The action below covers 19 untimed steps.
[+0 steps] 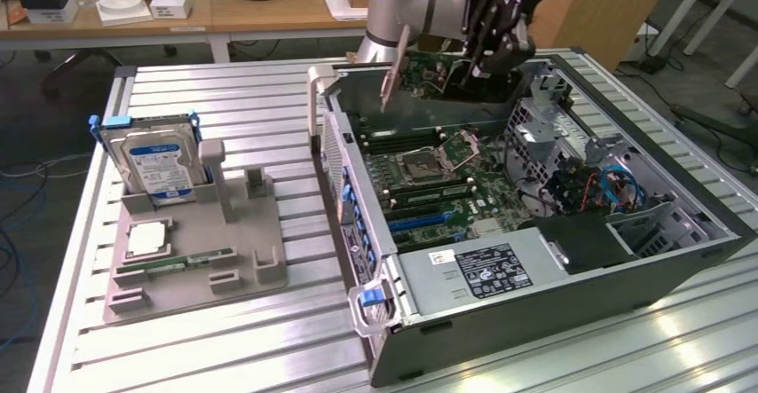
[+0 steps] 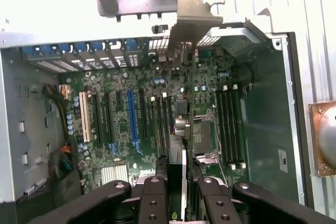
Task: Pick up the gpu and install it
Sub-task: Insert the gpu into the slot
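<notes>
The gpu (image 1: 456, 91) is a thin dark card with a metal bracket (image 1: 400, 60) on one end. It hangs on edge above the far end of the open computer case (image 1: 569, 295). My gripper (image 1: 492, 51) is shut on the card's upper edge. In the wrist view the gpu (image 2: 181, 108) runs edge-on away from my gripper (image 2: 179, 170), over the motherboard (image 2: 121, 77), with its bracket (image 2: 191, 17) near the case's rear wall. The card is above the board, near the processor socket between the memory slots.
A grey fixture (image 1: 237, 224) stands at the exterior view's left, holding a silver hard drive (image 1: 160, 158) upright, a green RAM stick (image 1: 177, 260) and a square chip (image 1: 148, 238). The case's power supply (image 1: 485, 269) and blue cables (image 1: 616, 184) are inside the case.
</notes>
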### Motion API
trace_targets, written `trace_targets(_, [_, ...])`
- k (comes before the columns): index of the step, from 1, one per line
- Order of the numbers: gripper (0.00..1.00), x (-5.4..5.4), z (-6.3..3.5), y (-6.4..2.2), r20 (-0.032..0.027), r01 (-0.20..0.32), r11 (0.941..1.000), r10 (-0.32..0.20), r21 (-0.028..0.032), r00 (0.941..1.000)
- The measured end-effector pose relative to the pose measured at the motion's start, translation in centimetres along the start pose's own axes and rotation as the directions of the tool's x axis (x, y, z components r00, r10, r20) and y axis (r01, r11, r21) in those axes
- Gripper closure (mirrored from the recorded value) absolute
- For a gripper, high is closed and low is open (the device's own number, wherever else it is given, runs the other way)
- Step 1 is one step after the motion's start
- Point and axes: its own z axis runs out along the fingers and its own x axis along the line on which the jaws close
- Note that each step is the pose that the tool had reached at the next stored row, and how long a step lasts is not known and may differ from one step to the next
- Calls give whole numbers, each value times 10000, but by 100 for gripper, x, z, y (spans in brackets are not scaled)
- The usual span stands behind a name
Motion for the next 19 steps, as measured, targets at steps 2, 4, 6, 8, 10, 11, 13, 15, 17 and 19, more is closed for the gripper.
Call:
trace_targets(2, [73,0,1,0,-3,207,9997,-207,135,9998])
trace_targets(4, [73,0,3,0,-7,395,9988,-395,279,9992])
trace_targets(6, [73,0,3,0,-66,545,9977,-542,399,9985])
trace_targets(8, [73,0,5,0,-200,663,9966,-654,482,9977])
trace_targets(10, [73,0,6,0,-376,774,9955,-754,551,9964])
trace_targets(11, [73,1,7,0,-442,820,9950,-795,575,9959])
trace_targets(13, [73,1,11,-1,-552,889,9940,-855,630,9948])
trace_targets(15, [73,2,16,-1,-645,942,9929,-896,721,9939])
trace_targets(17, [73,2,20,-1,-731,992,9916,-932,826,9930])
trace_targets(19, [73,3,22,-1,-758,1092,9898,-1025,916,9918])
